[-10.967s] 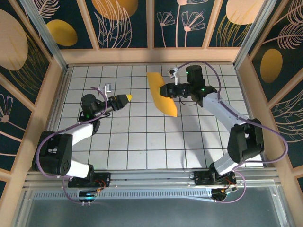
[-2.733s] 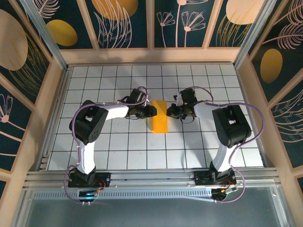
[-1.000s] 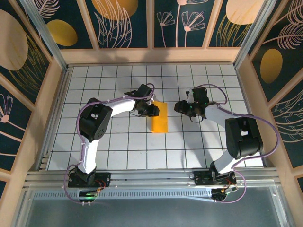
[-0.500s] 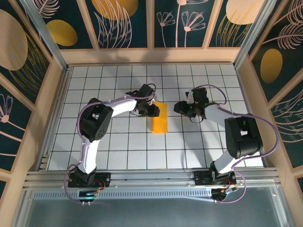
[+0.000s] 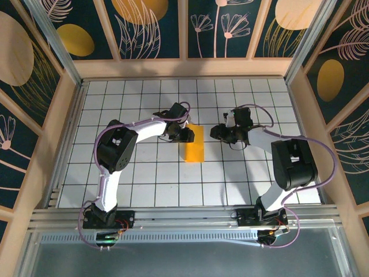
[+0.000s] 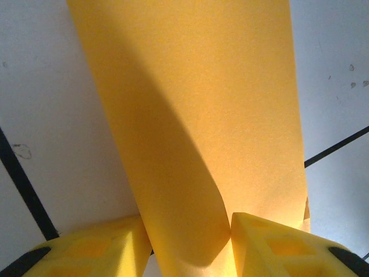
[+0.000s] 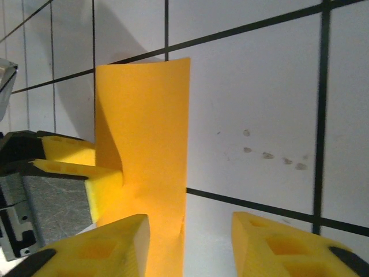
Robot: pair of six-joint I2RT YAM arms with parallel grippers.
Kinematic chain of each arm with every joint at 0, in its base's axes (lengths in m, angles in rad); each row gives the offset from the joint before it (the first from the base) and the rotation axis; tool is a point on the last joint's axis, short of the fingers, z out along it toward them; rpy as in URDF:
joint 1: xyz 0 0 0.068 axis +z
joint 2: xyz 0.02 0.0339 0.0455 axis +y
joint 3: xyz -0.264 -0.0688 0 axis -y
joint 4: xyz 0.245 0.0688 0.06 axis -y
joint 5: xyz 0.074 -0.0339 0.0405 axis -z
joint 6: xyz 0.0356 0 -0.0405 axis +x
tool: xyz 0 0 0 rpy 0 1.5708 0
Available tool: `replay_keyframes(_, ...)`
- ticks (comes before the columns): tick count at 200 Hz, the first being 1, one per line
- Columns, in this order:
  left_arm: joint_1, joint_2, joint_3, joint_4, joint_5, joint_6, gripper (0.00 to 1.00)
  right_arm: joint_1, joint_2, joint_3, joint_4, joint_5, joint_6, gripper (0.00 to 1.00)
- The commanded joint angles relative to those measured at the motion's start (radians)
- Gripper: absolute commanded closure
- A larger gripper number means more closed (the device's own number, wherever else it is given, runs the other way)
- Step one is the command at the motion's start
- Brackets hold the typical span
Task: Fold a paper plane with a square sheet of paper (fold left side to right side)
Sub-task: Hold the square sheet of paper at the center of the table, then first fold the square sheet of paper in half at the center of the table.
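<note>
1. The square sheet of paper (image 5: 195,143) lies near the middle of the table (image 5: 144,179). It is doubled over into a narrow strip, and in the top view its long axis runs from 12 to 6 o'clock.
2. The left gripper (image 5: 187,135) touches the strip's 9 o'clock edge, toward the 12 o'clock end. In the left wrist view its yellow fingertips (image 6: 271,245) stand on either side of a rounded bulge in the paper. Whether they clamp the paper cannot be told.
3. The right gripper (image 5: 216,132) sits at 3 o'clock of the strip, near it but apart. Its jaws are parted and hold nothing, and they face toward 9 o'clock.
4. Governing relation: the strip lies at 3 o'clock of the left gripper, in contact, and at 9 o'clock of the right gripper across bare tile, so the left arm is nearer. By judgement, the left side is laid over but the fold is not yet pressed flat. The next move would call for pressing along the 12-to-6 axis.
5. Nothing stands between the right gripper and the paper, and the walls (image 5: 184,68) are well apart. The thin sheet might slide or spring open.
</note>
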Motion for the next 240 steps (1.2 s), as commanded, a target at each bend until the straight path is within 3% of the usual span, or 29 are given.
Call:
replay_keyframes(1,0.007,0.090,-0.025,0.004,-0.118,0.017,0.56,0.031,0.050,-0.015,0.082,-0.113,0.039,0.74)
replay_keyframes(25,0.006,0.089,-0.028,0.004,-0.121,0.017,0.57,0.061,0.106,0.002,0.132,-0.145,0.070,0.90)
replay_keyframes(56,0.007,0.090,-0.031,0.006,-0.123,0.017,0.56,0.089,0.161,0.033,0.134,-0.143,0.076,1.00)
replay_keyframes(137,0.007,0.057,-0.041,0.025,-0.147,0.005,0.56,0.094,0.240,0.010,0.080,-0.062,0.041,1.00)
replay_keyframes(220,0.044,-0.175,-0.115,0.122,-0.135,-0.030,0.36,0.095,0.284,-0.006,0.028,0.006,0.006,1.00)
replay_keyframes(230,0.045,-0.203,-0.124,0.139,-0.103,-0.023,0.38,0.095,0.287,-0.004,0.027,0.009,0.005,1.00)
replay_keyframes(240,0.044,-0.220,-0.127,0.152,-0.051,-0.014,0.46,0.093,0.287,-0.004,0.027,0.011,0.005,1.00)
